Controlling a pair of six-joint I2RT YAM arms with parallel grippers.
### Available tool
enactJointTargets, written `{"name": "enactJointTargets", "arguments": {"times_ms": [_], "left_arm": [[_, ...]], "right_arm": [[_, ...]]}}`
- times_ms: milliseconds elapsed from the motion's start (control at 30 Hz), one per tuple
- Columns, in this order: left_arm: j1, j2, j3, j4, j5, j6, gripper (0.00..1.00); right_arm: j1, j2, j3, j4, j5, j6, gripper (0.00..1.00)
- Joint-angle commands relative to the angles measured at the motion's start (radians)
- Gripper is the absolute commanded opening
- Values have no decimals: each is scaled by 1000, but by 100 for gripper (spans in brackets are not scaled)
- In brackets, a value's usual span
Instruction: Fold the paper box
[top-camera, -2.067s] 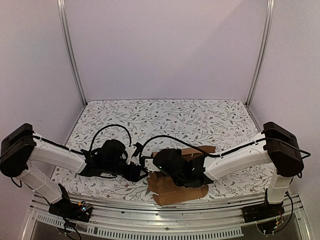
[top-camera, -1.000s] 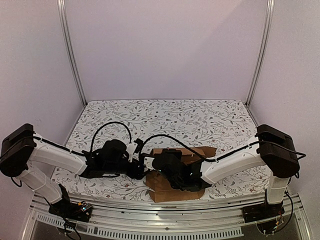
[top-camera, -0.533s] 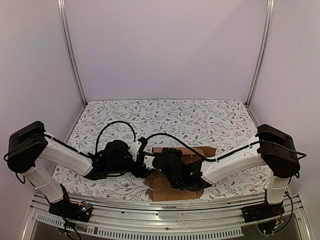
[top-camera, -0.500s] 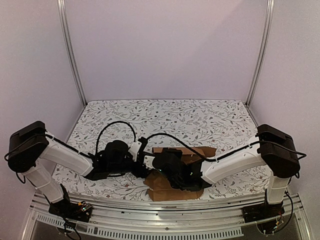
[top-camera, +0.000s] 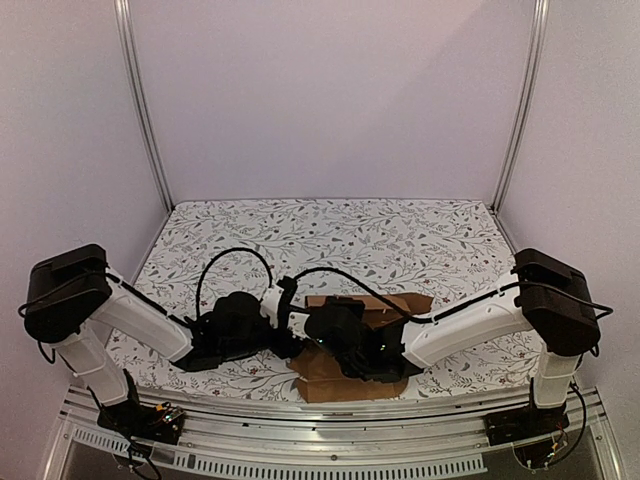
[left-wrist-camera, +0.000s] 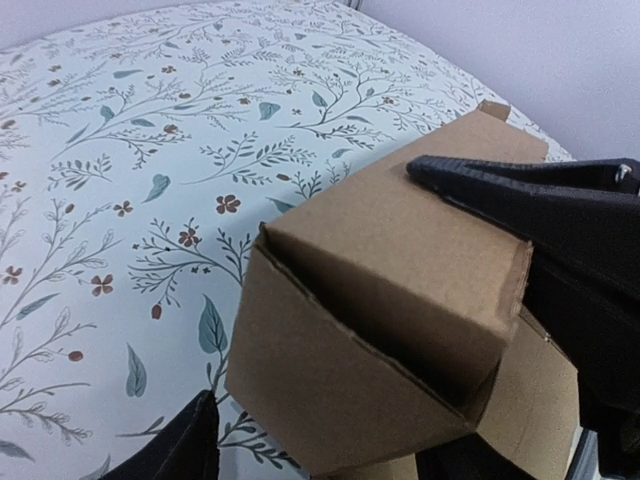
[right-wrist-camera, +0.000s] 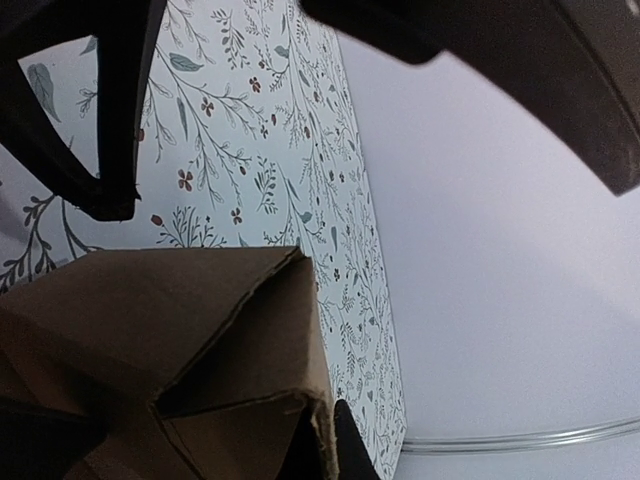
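Note:
The paper box (top-camera: 335, 378) is brown cardboard, partly folded, lying at the table's near middle under both wrists. In the left wrist view its open end (left-wrist-camera: 380, 300) shows a flap folded in at a slant. My left gripper (left-wrist-camera: 330, 460) is open and straddles that end, with one finger (left-wrist-camera: 190, 448) clear of the cardboard. In the top view it (top-camera: 288, 338) sits at the box's left end. My right gripper (right-wrist-camera: 325, 440) is shut on a wall of the box (right-wrist-camera: 180, 320). From above it (top-camera: 318, 342) lies over the box.
The floral tablecloth (top-camera: 330, 235) covers the table out to the pale walls. Metal posts (top-camera: 140, 110) stand at the back corners. The near table edge (top-camera: 320, 410) runs just in front of the box. Black cables loop over both wrists.
My left arm has swung right and brought its gripper up to the box's left end. The right gripper has turned the box slightly, then stayed still.

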Motion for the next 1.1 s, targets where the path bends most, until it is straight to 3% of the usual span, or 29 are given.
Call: {"name": "enactJointTargets", "arguments": {"times_ms": [0,467,967,1067], "left_arm": [[-23,16,9,62,-125,-8,63],[-55,13,30,52,-241,-15,33],[-56,22,60,64,-252,11,15],[-55,23,61,68,-250,12,13]], "right_arm": [[17,-22,18,-34,-39,60,0],[18,-8,108,-145,-69,153,0],[18,56,211,-209,-90,202,4],[19,64,223,-210,-87,200,10]]}}
